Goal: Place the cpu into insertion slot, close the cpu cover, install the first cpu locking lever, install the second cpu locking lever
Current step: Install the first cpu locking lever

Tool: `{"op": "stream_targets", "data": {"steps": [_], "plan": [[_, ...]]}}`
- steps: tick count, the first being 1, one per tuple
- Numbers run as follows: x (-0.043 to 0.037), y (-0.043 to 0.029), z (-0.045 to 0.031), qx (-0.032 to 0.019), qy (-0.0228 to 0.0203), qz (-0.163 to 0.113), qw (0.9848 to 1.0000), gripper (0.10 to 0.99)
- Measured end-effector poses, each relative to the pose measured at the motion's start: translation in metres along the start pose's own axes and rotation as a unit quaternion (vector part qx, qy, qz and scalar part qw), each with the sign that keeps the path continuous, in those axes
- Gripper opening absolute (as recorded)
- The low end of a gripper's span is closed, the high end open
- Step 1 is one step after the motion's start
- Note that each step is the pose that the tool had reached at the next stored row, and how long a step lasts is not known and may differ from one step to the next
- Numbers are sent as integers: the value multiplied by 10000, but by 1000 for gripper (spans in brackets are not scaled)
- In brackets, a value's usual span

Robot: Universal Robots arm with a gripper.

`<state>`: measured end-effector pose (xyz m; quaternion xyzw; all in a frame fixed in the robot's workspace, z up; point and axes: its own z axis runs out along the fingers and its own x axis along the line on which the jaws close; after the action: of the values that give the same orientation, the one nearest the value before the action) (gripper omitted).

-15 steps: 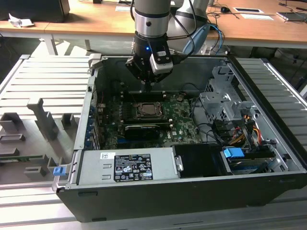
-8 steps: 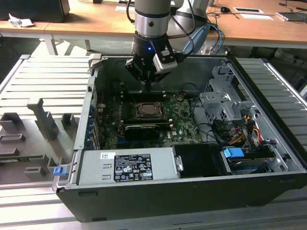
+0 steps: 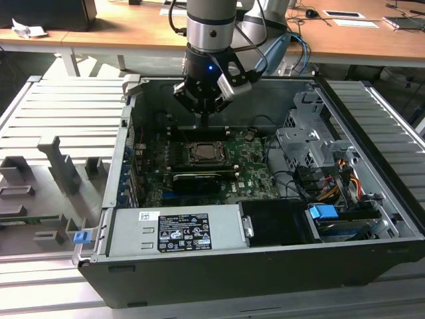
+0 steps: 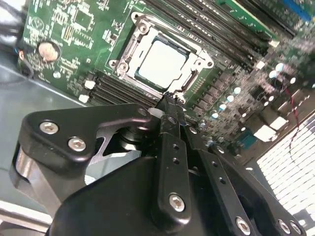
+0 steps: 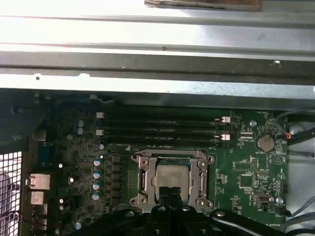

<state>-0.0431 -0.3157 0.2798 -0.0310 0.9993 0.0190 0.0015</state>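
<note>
Grey ribbed worktop [image 3: 40, 113] carries an open computer case [image 3: 199, 279], with wooden desks [image 3: 345, 33] behind it. Inside the case lies a green motherboard [image 3: 249, 176]; a long black card [image 3: 196, 181] stands just in front of the socket, and a silver power supply [image 3: 176, 229] sits along the near wall. A drive cage [image 3: 312, 143] with coloured cables occupies the exterior view's right.

The arm [image 3: 211, 26] reaches down from above. Its gripper [image 3: 205, 118] hangs just above the motherboard, behind the insertion slot [image 3: 208, 152] in the exterior view. The jaws are pressed together with nothing between them; in the second wrist view the gripper [image 4: 171, 101] tip sits close to one corner of the socket.

The cpu [image 4: 161, 63] lies flat inside the insertion slot [image 4: 189, 73], its pale metal face upward. The cpu cover [image 4: 129, 51] is down around it, framing the chip through its window. In the first wrist view the cpu [image 5: 171, 178] is centred in the cpu cover [image 5: 142, 179], with the gripper [image 5: 170, 193] overlapping the socket's edge. Black memory slots [image 5: 162, 130] run parallel beside the socket, and a round coin battery [image 5: 266, 143] sits near them.
</note>
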Motion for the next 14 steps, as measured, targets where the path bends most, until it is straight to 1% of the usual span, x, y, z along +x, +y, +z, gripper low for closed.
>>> {"op": "stream_targets", "data": {"steps": [1, 5, 8, 13, 14], "plan": [[21, 1, 2, -1, 4, -124, 9999, 106], [75, 4, 4, -1, 6, -149, 9999, 106], [135, 8, 4, 0, 6, -152, 9999, 106], [299, 17, 11, 0, 6, -152, 9999, 106], [347, 19, 14, 0, 6, -153, 9999, 106]]}}
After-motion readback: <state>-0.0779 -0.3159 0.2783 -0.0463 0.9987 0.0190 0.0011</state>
